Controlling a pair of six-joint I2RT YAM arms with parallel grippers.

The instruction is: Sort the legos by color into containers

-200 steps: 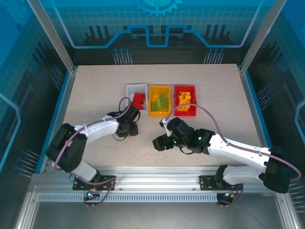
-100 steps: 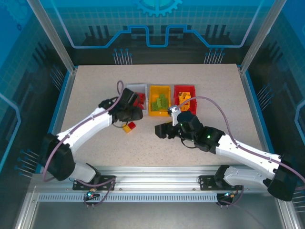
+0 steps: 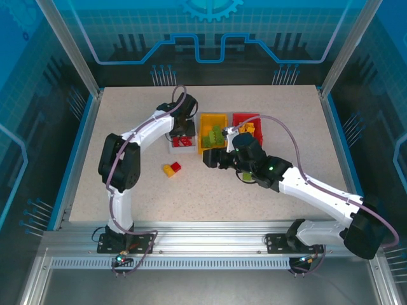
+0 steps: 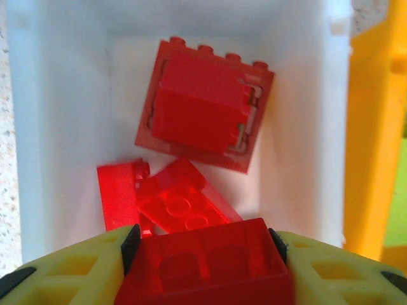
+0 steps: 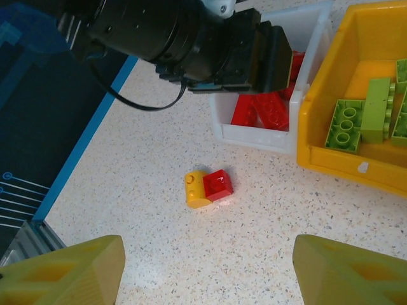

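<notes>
Red brick (image 4: pixel 202 270) in L hand (image 4: pixel 203 246)

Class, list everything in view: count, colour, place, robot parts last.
table: one, speckled beige
white bin: one, left of row
yellow bin: one, middle
red bin: one, right
red bricks: several, in white bin
green bricks: several, in yellow bin
yellow-orange bricks: several, in red bin
loose yellow brick: one, on table
loose red brick: one, touching it, near white bin
left gripper: one, yellow, shut on held red brick above white bin
right gripper: one, yellow, open above table
</notes>
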